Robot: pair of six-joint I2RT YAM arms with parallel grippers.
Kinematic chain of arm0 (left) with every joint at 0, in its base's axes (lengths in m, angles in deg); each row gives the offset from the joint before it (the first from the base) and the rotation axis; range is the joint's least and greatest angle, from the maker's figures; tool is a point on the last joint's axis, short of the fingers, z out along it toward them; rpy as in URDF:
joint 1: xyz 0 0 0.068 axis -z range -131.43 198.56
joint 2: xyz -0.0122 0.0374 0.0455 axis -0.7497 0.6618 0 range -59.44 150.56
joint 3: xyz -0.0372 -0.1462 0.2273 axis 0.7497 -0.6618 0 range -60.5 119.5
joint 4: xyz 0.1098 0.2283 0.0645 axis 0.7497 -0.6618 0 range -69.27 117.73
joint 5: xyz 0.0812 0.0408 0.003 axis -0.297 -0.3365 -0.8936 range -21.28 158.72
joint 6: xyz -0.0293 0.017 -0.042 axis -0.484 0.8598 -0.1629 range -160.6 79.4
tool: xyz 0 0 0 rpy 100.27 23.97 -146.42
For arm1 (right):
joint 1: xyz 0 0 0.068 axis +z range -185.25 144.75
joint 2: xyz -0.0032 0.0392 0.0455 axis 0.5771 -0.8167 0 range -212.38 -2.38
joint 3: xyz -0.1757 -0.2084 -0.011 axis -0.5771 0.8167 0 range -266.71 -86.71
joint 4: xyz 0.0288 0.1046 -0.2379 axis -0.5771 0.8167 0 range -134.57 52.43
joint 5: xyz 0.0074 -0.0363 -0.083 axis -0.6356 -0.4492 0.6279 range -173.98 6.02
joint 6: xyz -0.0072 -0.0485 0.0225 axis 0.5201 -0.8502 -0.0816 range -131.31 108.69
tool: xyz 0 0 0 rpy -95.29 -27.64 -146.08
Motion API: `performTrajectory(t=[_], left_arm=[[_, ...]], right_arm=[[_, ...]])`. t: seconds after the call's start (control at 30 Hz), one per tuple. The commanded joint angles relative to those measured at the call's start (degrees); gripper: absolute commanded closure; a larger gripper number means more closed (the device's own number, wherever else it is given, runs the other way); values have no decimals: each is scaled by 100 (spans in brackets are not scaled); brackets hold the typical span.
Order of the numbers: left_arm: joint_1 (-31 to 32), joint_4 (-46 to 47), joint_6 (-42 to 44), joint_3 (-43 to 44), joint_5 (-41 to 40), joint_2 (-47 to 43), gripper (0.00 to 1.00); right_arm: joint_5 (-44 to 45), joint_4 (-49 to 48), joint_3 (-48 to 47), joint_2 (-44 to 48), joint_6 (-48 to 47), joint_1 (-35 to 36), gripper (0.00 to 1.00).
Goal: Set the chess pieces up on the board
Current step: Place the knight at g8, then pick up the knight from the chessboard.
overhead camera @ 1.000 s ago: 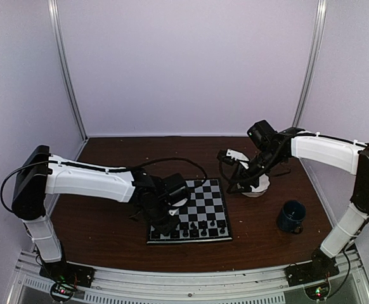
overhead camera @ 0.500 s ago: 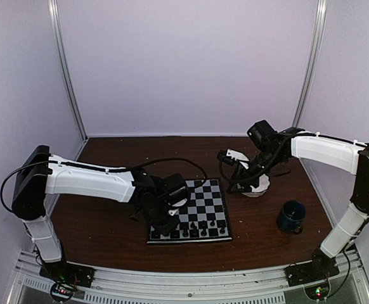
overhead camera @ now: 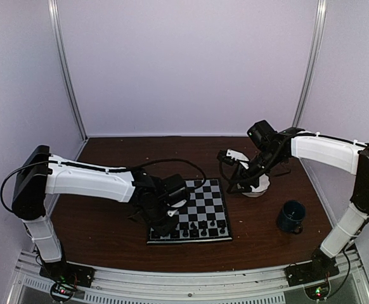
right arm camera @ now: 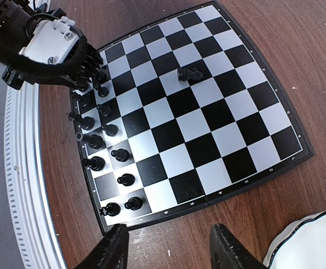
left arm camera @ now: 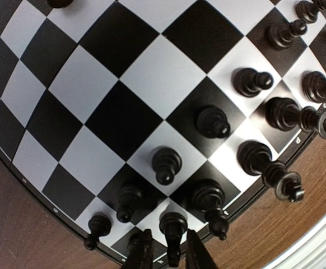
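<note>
The board [overhead camera: 203, 206] lies on the table between the arms. Black chess pieces [right arm camera: 111, 153] stand in two rows along its near edge, and they fill the left wrist view [left arm camera: 212, 121]. One piece lies on its side [right arm camera: 190, 73] further in. My left gripper [left arm camera: 170, 256] is low over the board's near left corner [overhead camera: 165, 220], its jaws narrowly open on either side of an upright piece [left arm camera: 173, 227] that stands on a white edge square. My right gripper [right arm camera: 168, 246] is half open and empty, above the table by the board's right edge.
A white scalloped bowl [overhead camera: 258, 185] stands right of the board, under the right wrist; its rim shows in the right wrist view [right arm camera: 311, 246]. A dark blue mug [overhead camera: 292, 216] stands at the near right. The left arm's wrist [right arm camera: 48, 45] hangs over the board's corner.
</note>
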Motion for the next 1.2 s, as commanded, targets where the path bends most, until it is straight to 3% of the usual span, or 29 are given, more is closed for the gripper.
performTrajectory(t=[0.0,0.27,0.43,0.57,1.17], left_arm=[[38,-371,68,222,-69,-241,77],[-105,-501,477,1066,-395,-639,67],[-657,-128,782,1467,-80,-153,64],[-1064,301,505,1589,291,250,60],[-1263,406,199,2566,643,1750,55]], right_arm=[[44,75,-108,43,-35,17,48],[36,63,-84,116,-44,13,48],[79,80,-86,141,-60,13,48],[197,36,-8,247,-79,12,48],[255,-28,110,321,-132,4,48]])
